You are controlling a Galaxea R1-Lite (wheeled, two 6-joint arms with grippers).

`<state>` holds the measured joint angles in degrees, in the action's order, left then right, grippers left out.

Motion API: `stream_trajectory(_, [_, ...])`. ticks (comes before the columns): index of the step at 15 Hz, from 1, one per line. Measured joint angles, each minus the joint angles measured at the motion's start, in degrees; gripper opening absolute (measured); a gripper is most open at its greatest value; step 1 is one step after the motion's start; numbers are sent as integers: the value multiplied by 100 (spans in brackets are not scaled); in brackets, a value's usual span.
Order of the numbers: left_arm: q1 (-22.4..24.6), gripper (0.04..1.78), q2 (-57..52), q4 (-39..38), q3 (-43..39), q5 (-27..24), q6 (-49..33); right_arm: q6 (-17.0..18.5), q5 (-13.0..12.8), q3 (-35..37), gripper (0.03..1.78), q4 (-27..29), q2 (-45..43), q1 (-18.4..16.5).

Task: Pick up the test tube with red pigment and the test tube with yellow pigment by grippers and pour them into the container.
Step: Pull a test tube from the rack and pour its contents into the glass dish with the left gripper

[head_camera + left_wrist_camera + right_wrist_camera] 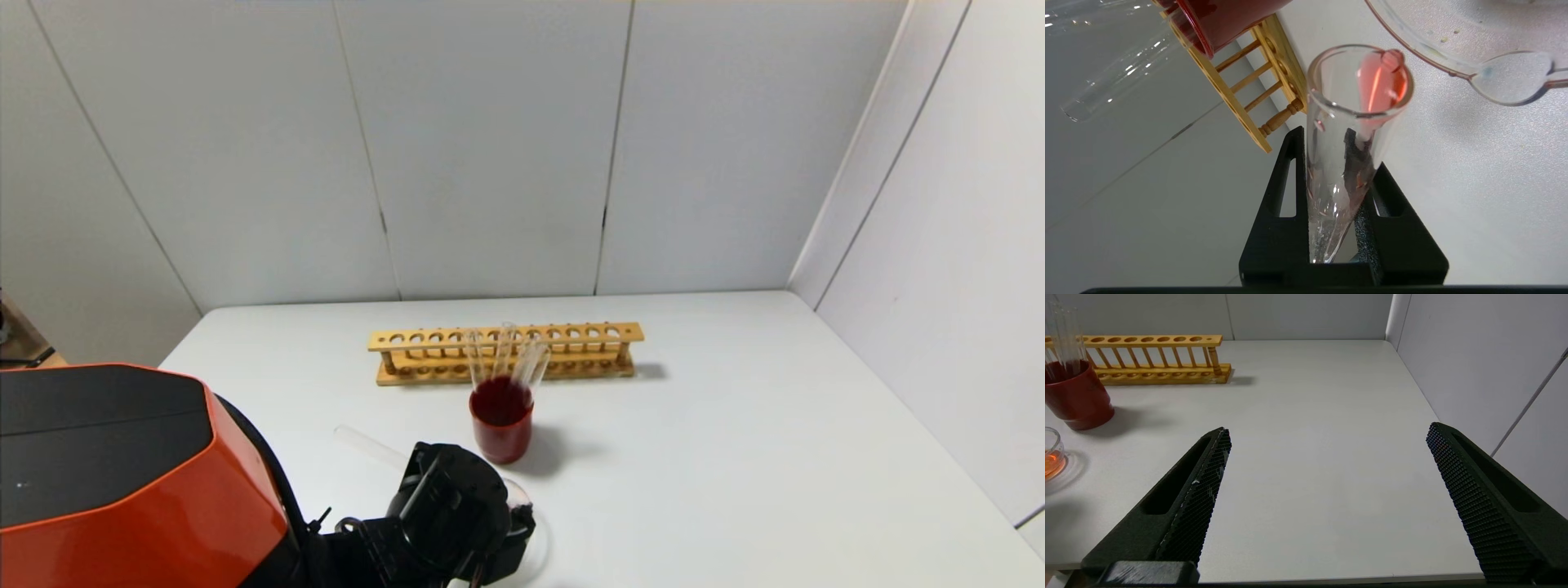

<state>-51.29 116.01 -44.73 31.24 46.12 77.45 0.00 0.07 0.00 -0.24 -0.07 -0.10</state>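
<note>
My left gripper (1339,151) is shut on the test tube with red pigment (1347,122) and holds it tilted. The red liquid has run to the tube's mouth, and a drop hangs at the lip beside the rim of the container (1412,45). The container is a low clear beaker with a spout. In the head view the tube's round base (371,445) sticks out behind the gripper, near the table's front left. In the right wrist view the container (1051,455) holds orange liquid. My right gripper (1327,433) is open and empty above the table's front right. I see no test tube with yellow pigment.
A dark-red cup (500,425) with several colourless tubes stands just behind the container. A wooden tube rack (506,351) stands farther back. White walls close the back and right sides. The table (775,457) is bare to the right.
</note>
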Motion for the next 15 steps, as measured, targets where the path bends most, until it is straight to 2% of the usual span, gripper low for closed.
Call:
stream_trajectory(4, [10, 35, -46, -9, 37, 0, 393, 0, 2, 0, 175, 0, 0, 0])
stream_trajectory(15, [-26, 35, -54, -4, 78, -6, 439, 0, 0, 0, 175, 0, 0, 0])
